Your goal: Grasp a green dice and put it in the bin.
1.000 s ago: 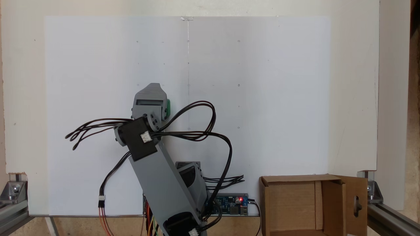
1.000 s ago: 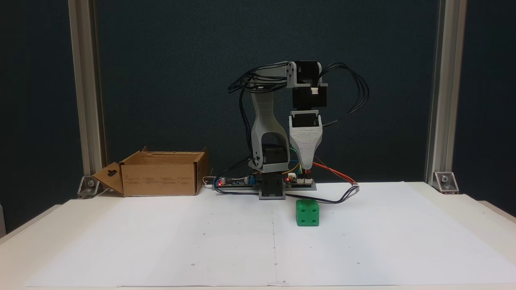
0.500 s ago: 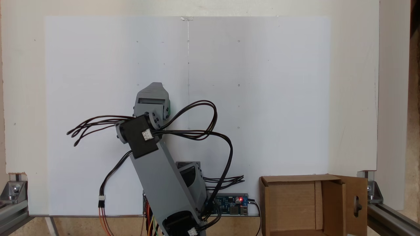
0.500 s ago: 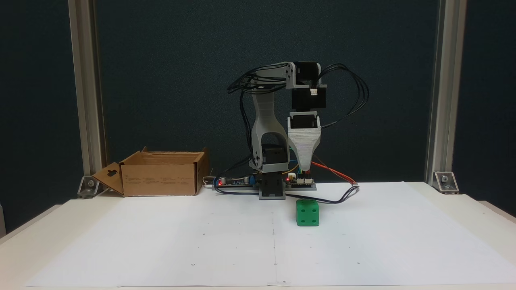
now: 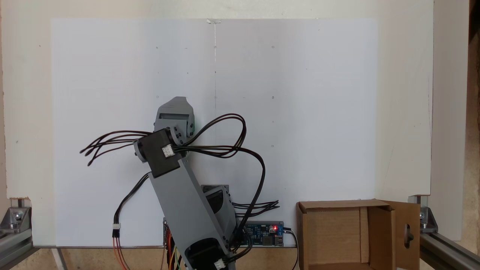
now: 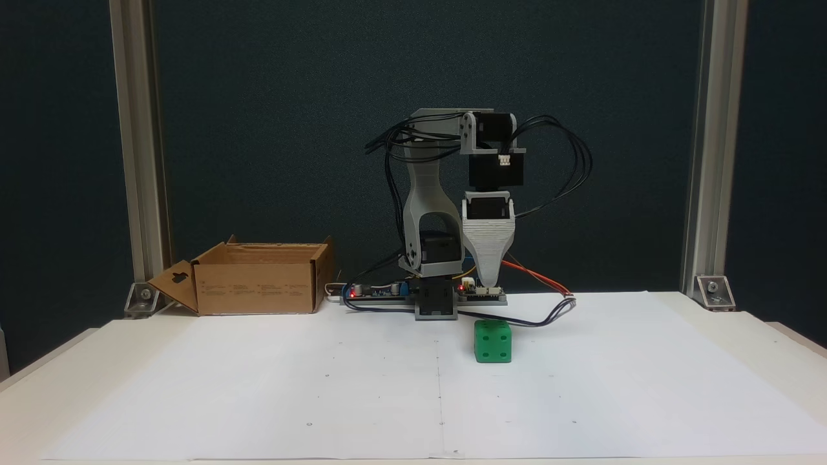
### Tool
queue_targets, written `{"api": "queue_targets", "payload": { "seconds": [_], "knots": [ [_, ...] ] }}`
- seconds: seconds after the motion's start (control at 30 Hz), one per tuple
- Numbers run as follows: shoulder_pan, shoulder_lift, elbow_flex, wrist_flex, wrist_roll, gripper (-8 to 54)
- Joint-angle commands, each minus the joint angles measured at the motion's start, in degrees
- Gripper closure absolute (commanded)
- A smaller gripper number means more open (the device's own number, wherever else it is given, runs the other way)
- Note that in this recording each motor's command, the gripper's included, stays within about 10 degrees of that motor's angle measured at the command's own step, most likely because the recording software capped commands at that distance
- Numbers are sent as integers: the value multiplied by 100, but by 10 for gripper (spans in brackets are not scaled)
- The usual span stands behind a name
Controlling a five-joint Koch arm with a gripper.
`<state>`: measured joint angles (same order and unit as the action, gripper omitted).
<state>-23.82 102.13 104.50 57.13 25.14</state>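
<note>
Now gripper lower (pointing down), green dice unmoved

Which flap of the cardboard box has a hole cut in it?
The folded-out side flap of the bin, on the box's left in this front fixed view; it carries a cut-out slot, the other flaps are plain.

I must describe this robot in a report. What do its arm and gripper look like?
The grey plastic arm carries black servo motors with white connectors and looping black cables. The tapered grey gripper has a ridged, layered surface. Red, orange and yellow wires run near the base.
</note>
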Motion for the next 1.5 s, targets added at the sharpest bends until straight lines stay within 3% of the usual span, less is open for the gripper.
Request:
{"api": "queue_targets", "payload": {
  "seconds": [0.0, 0.5, 1.47],
  "knots": [
    [-44, 18, 9, -123, 334, 21],
    [-97, 9, 729, -967, 668, 23],
    [-255, -993, 1204, -1723, 949, 24]
  ]
}}
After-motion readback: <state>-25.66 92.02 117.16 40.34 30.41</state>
